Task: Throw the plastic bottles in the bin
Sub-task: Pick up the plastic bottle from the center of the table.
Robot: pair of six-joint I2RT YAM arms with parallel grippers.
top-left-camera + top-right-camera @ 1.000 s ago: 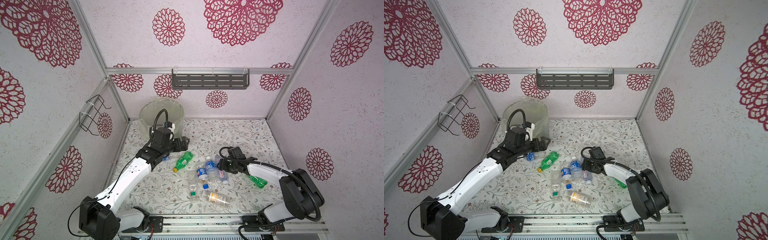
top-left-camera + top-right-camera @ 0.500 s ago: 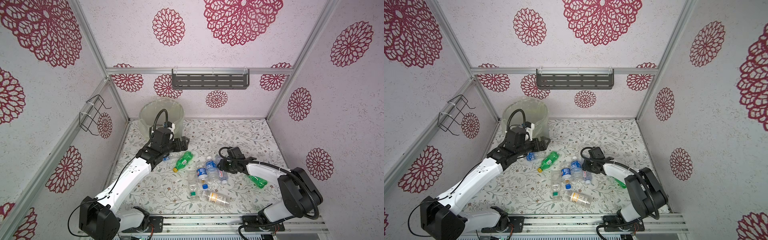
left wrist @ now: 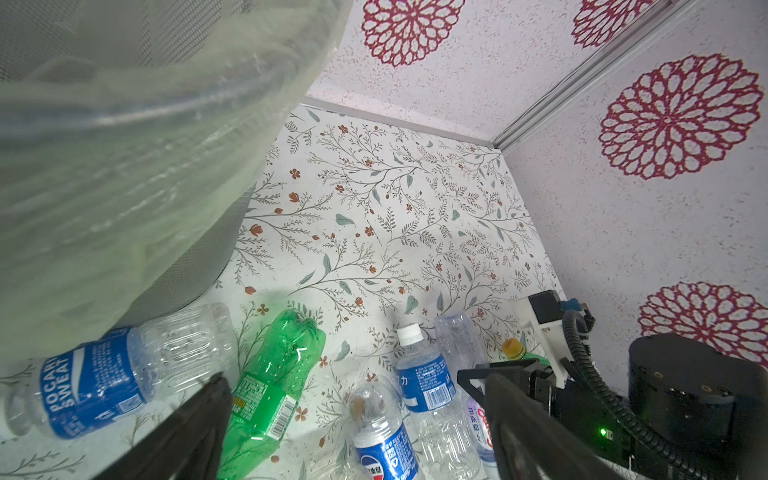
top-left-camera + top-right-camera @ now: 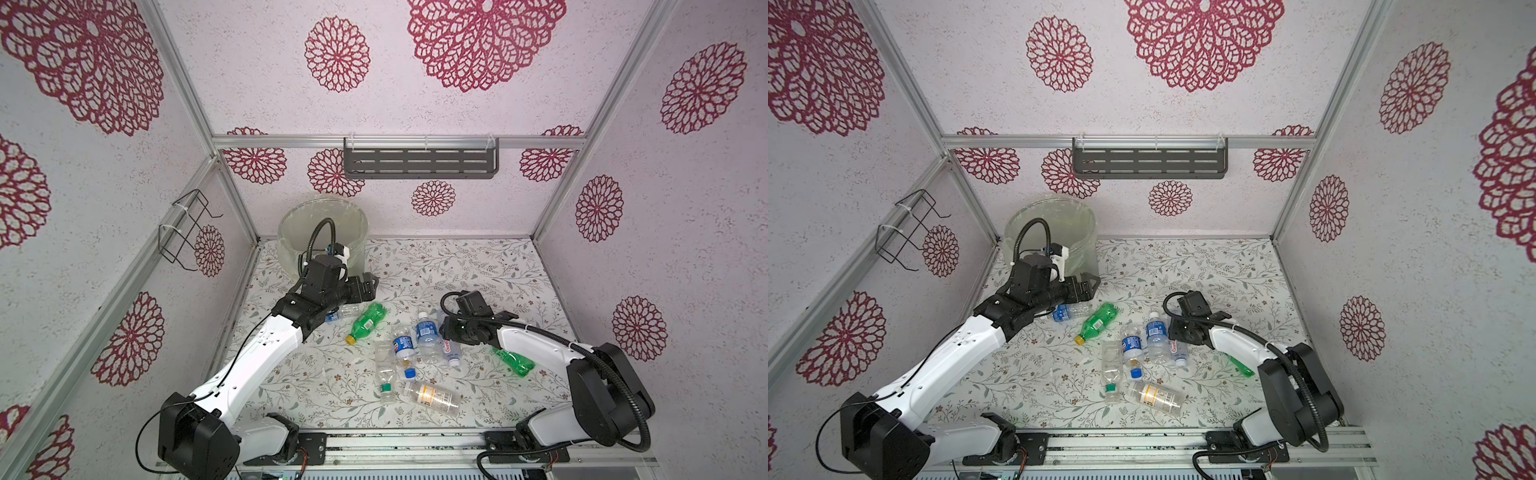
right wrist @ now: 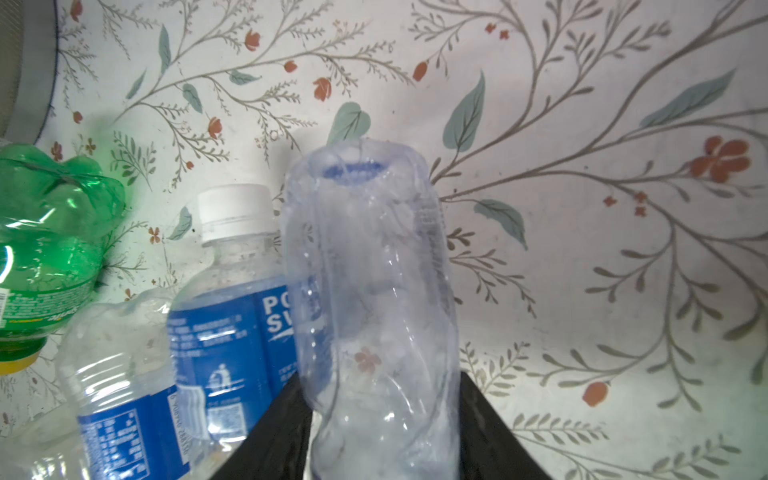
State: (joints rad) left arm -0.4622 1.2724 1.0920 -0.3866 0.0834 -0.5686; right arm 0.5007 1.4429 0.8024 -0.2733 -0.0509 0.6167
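Several plastic bottles lie in a cluster mid-floor. My right gripper (image 4: 444,334) is shut on a clear bottle with a red and white label (image 4: 451,352); in the right wrist view this bottle (image 5: 374,291) stands squeezed between the two black fingers (image 5: 274,432), its base pointing away. Beside it lie a blue-labelled bottle with a white cap (image 4: 428,332) and another blue-labelled bottle (image 4: 403,349). The bin (image 4: 322,230) stands at the back left. My left gripper (image 4: 370,286) hangs open just in front of the bin, above a green bottle (image 4: 368,320), holding nothing.
A blue-labelled clear bottle (image 3: 95,382) lies against the bin's foot under the left arm. A second green bottle (image 4: 515,361) lies under the right forearm. Two clear bottles (image 4: 432,399) lie near the front edge. A grey shelf (image 4: 419,162) hangs on the back wall.
The right gripper's jaws have closed onto the clear red-labelled bottle. Both arms have stayed almost where they were.
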